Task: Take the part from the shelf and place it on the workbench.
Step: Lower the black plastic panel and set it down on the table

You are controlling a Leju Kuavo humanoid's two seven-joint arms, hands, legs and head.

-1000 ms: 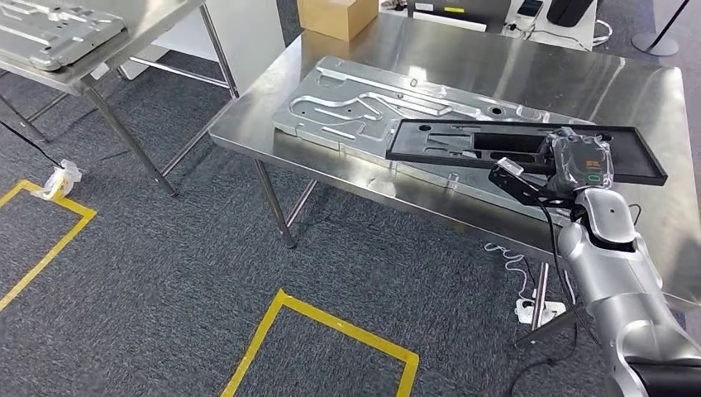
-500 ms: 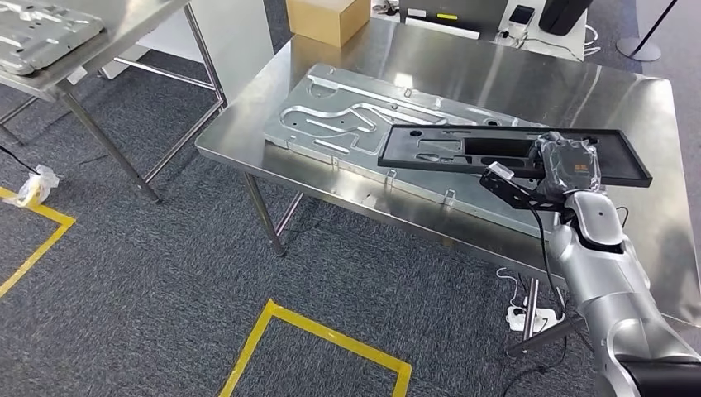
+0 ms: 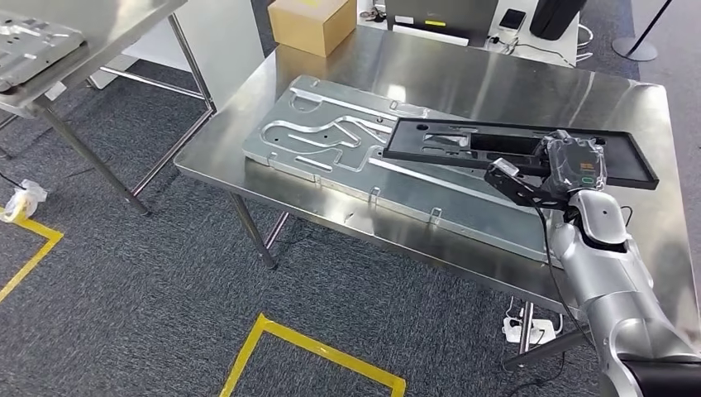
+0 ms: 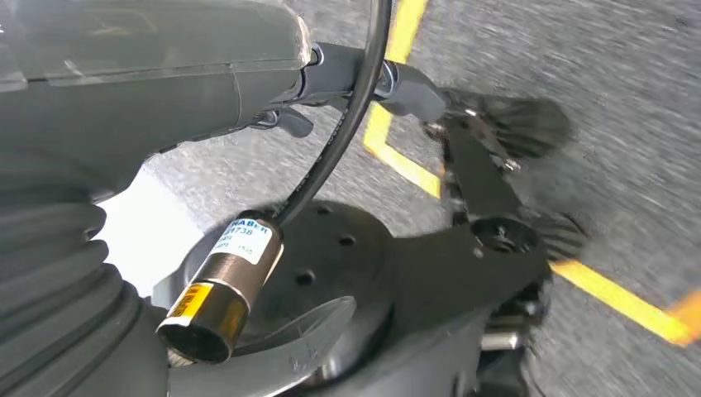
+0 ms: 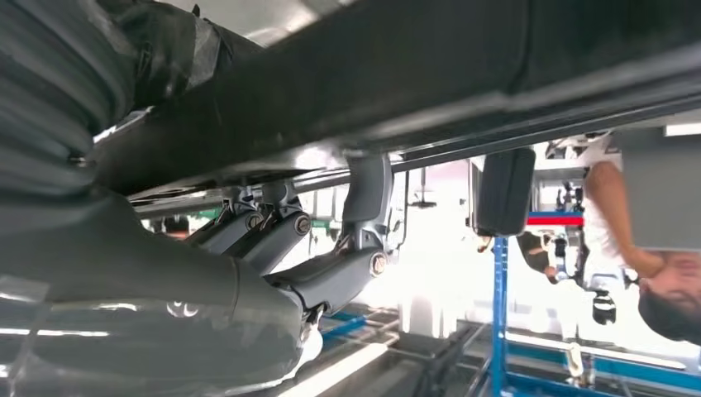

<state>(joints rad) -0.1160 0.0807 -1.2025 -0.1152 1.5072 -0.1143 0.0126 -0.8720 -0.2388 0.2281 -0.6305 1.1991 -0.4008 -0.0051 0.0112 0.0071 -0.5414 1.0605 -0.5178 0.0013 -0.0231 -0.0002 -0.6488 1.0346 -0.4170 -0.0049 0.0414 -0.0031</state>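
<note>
The head view was evenly and brightly lit from above and sharp throughout; the steel workbench point(image 3: 496, 78) carried soft pale glare across its far half, and a faint shadow lay on the carpet point(image 3: 165, 273) under its near edge; the left wrist view was smeared by motion blur, the yellow floor tape point(image 4: 612, 298) streaked; the right wrist view was strongly backlit, its background blown out white, the near black part point(image 5: 397, 74) dark and soft.

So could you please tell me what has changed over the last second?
Mostly the camera: the whole scene slid left and down as the robot shifted, bringing the workbench more fully into view. The right hand still holds the black part above the silver plate. The cardboard box stays on the bench.
</note>
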